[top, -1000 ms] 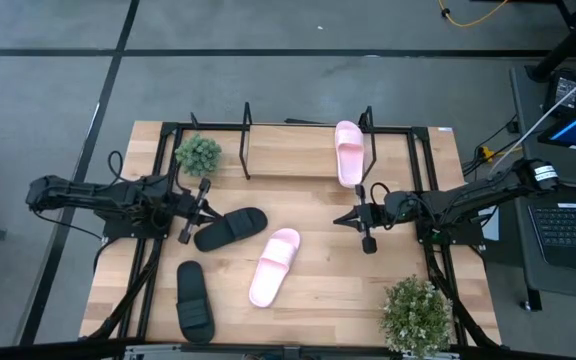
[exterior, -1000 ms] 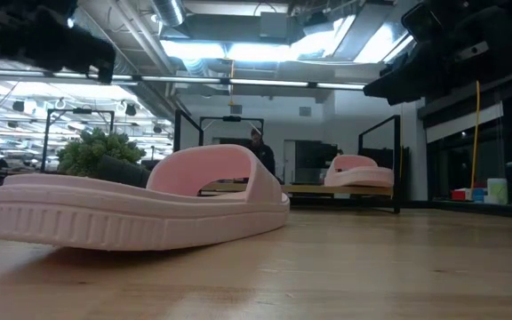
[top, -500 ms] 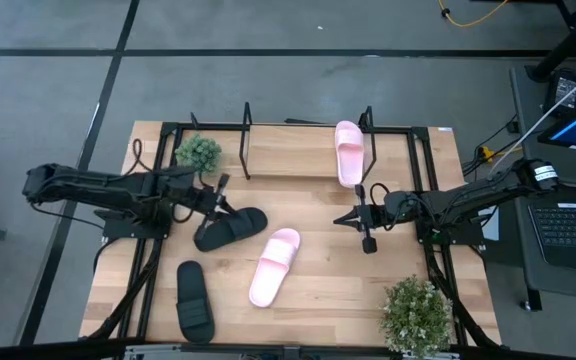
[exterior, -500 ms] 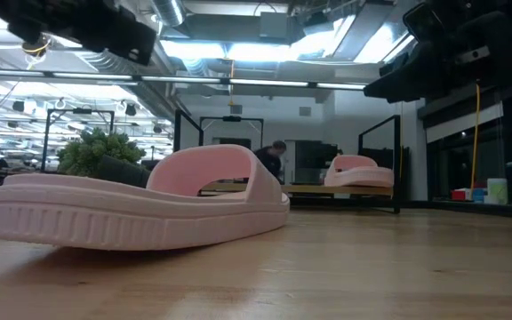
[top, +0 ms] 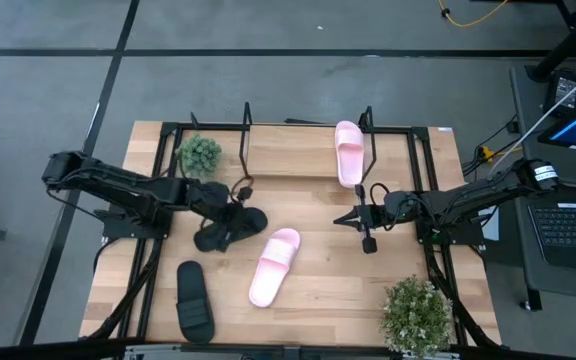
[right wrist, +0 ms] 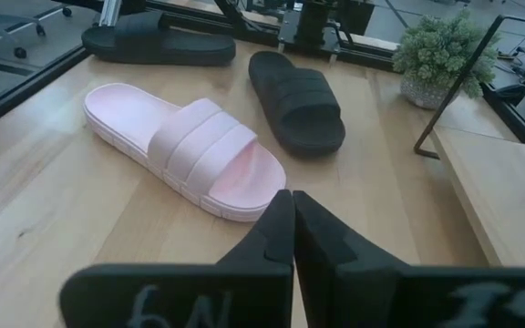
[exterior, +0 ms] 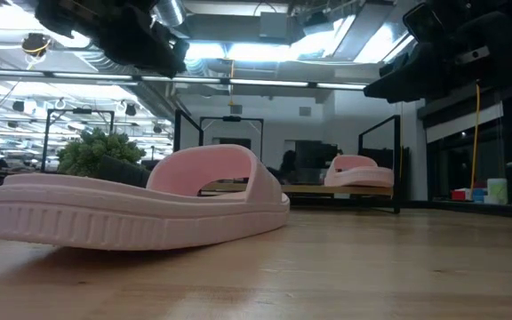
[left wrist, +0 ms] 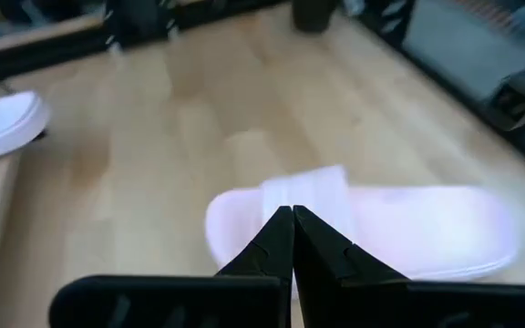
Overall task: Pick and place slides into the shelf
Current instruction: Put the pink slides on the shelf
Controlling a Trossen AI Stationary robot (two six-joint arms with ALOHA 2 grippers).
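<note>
One pale pink slide (top: 348, 152) lies on the shelf's wooden board (top: 293, 160), near its right wire upright. On the table lie a second pink slide (top: 274, 265) and two black slides (top: 194, 300) (top: 230, 228). My left gripper (top: 246, 212) hovers shut above the upper black slide; its wrist view shows the shut fingertips (left wrist: 292, 217) aimed at the pink slide (left wrist: 372, 228). My right gripper (top: 338, 219) hangs shut over the table's right middle, holding nothing, and faces the pink slide (right wrist: 185, 146) and a black slide (right wrist: 297, 100).
A small potted plant (top: 199, 153) stands by the shelf's left end, and a bigger one (top: 417, 313) at the near right corner. Black frame rails (top: 420, 180) run along the table's sides. In the low view the near pink slide (exterior: 140, 209) fills the foreground.
My left gripper has swung out from the table's left side toward the right and a little down, tipping further downward, until it is over the upper black slide. It has stayed shut. The slides have not moved.
</note>
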